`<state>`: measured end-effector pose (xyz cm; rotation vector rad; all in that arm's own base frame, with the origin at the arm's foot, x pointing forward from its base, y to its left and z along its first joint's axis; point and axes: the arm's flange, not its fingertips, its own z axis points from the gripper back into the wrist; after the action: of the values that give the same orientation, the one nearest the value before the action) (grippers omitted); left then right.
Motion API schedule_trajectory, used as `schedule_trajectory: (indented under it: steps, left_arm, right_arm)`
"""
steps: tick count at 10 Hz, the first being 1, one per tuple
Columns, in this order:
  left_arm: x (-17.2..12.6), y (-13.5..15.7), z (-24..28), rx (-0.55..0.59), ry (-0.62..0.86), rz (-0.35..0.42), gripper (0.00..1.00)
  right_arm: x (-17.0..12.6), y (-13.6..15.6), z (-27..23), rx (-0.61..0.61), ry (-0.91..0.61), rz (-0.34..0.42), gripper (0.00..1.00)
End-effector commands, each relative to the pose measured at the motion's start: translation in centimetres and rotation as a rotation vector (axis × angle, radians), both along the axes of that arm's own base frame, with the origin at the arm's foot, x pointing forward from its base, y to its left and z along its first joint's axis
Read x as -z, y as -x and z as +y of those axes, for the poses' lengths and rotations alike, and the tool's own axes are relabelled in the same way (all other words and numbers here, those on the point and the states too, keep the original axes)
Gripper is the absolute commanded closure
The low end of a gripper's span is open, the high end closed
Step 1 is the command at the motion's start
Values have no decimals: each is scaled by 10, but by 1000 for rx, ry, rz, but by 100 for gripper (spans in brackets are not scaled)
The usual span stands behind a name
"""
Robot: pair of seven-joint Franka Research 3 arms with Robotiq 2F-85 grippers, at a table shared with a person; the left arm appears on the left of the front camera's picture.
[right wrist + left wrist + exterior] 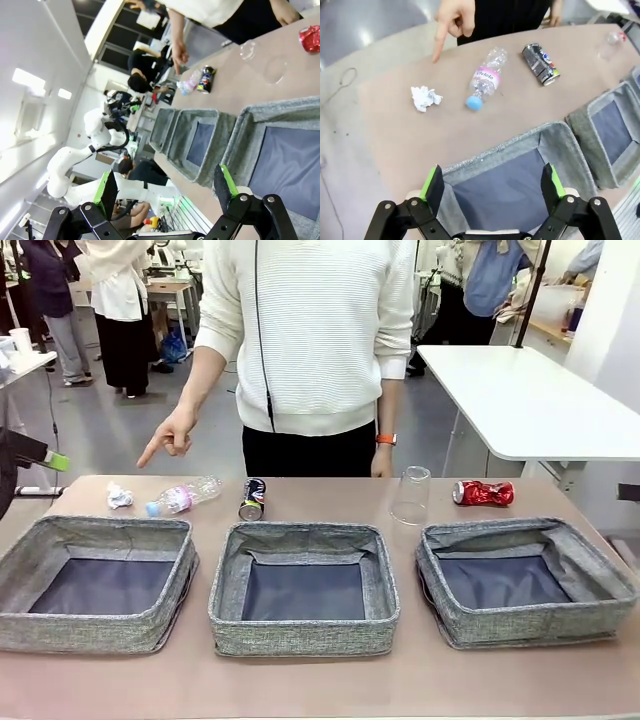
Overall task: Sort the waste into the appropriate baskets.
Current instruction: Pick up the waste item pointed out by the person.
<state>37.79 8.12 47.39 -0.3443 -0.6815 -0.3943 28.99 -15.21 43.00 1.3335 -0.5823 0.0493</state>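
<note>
Grey fabric square baskets (300,635), three, empty, front view; behind the left one lies a crumpled white paper ball (120,497), a person's hand (172,437) pointing toward it. Left wrist: left gripper (492,182) gapes empty; reaching could strike that hand. Right wrist: right gripper (167,187) apart, apparently idle.

Bright, even indoor light from overhead. Shadows are soft, faint beneath the baskets (300,635). Front view sharp. Left wrist view: glare patch on floor (367,37), wide-angle bending toward edges, far clear plastic cup (606,49) hazy. Right wrist view: ceiling lights (30,82) blown out, background soft.
</note>
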Motion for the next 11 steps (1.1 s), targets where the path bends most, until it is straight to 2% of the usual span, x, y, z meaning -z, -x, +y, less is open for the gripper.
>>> schedule_trajectory:
  steps: [1, 3, 4, 6, 8, 11]
  left_arm:
    - [0, -39, -7, -215, -47, 15, 0]
    - [6, -105, -16, -178, -105, 163, 0]
    - [10, -135, -19, -225, -135, 217, 0]
    - [29, -188, -18, -230, -166, 347, 0]
    - [52, -220, -6, -298, -167, 429, 0]
    - [88, -237, -1, -281, -189, 509, 0]
  right_arm:
    - [-2, -4, -1, 2, -10, -35, 0]
    - [-2, -4, -1, 2, -10, -35, 0]
    - [-2, -4, -1, 2, -10, -35, 0]
    - [-2, -4, -1, 2, -10, -35, 0]
    - [-2, -4, -1, 2, -10, -35, 0]
    - [-2, -4, -1, 2, -10, -35, 0]
